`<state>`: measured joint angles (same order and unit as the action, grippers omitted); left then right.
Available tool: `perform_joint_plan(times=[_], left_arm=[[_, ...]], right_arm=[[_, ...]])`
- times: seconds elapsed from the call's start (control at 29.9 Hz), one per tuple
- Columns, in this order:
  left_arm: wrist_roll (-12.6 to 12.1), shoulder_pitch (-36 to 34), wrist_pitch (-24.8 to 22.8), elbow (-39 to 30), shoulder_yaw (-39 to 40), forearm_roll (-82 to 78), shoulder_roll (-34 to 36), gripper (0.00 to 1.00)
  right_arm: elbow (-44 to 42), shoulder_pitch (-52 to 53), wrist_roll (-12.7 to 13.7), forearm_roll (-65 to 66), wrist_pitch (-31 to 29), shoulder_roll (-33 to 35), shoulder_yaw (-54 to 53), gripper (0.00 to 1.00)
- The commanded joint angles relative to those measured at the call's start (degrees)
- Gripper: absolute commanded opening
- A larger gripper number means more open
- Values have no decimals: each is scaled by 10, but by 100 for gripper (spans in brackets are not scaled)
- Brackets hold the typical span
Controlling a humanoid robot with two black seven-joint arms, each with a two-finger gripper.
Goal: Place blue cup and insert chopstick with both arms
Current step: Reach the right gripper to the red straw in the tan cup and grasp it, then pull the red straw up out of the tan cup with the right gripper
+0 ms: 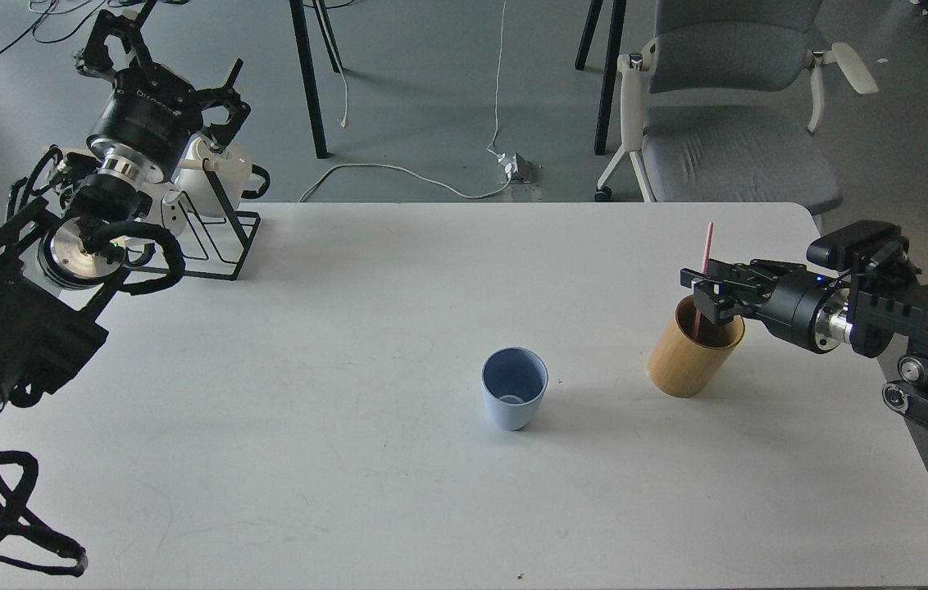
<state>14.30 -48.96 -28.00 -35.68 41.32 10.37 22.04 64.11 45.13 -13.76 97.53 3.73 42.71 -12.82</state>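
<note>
a tan bamboo holder (pixel 689 359) is seen upright on the white table (pixel 349 459) around 3 o'clock. a black wire rack (pixel 214 238) with white mugs (pixel 214 168) is parked at 10 o'clock, a grey chair (pixel 734 123) past the table at 1 o'clock.

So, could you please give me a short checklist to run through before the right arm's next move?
1. Blue cup upright on the table: ok.
2. Cup empty and unobstructed: ok.
3. Chopstick at the right gripper, standing in the bamboo holder: ok.
4. Firm grip on the chopstick: cannot tell; the fingers sit around it, but contact is not clear.
5. Chopstick tip clear of the holder's rim: not ok; its lower end is inside.
6. Left gripper out of the way, raised by the wire rack: ok.
</note>
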Motion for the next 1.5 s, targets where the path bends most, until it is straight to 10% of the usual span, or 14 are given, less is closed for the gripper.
perform_joint_plan(times=[0.0, 1.0, 1.47], left_arm=[[0, 0, 0, 3, 0, 0, -1, 100], [-2, 1, 0, 12, -7, -3, 4, 100], [-4, 2, 0, 12, -9, -5, 6, 100]], right_arm=[[1, 0, 0, 15, 0, 4, 7, 16], [182, 49, -2, -43, 0, 176, -79, 1], [206, 116, 0, -131, -2, 15, -23, 1]])
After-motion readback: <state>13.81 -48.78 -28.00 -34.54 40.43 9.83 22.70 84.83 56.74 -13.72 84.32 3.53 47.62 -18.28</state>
